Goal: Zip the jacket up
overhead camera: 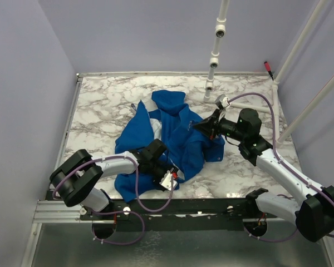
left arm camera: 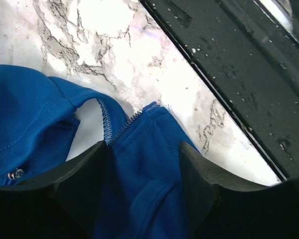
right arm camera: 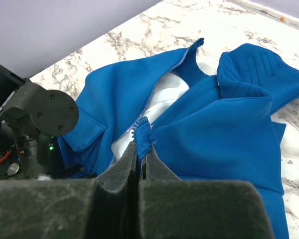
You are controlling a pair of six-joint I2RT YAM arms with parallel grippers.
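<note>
Marbled white-and-grey worktop [overhead camera: 100,105], lilac walls round it, black rail [left arm camera: 249,74] along the near edge. Large soft royal-blue fabric jacket [overhead camera: 181,142] lies crumpled mid-worktop, front open, pale grey-white lining [right arm camera: 164,97] showing between the two front edges.

Right tool [right arm camera: 141,149]: jaws pressed together in the air high above the jacket, a small blue bristly tab at their tips. Can't tell what that tab is.

Left tool [left arm camera: 142,184]: jaws apart at a middling width, straddling a fold of blue hem near the rail. Fabric sits between the fingers [left arm camera: 84,179], but I don't read it as clamped yet. Bottom end of the zipper tape [left arm camera: 129,122] is just ahead of the fingertips.

Step in hand, as I judge it: secure the bottom hem so the zip has something to pull against. To do it well I'd bite close to the tape end, not the loose bulk, and take one layer only. Get a firm right pinch on the zip. Then draw the two ends apart so the teeth line runs straight and flat. Slack or a folded-under edge would likely jam it.
</note>
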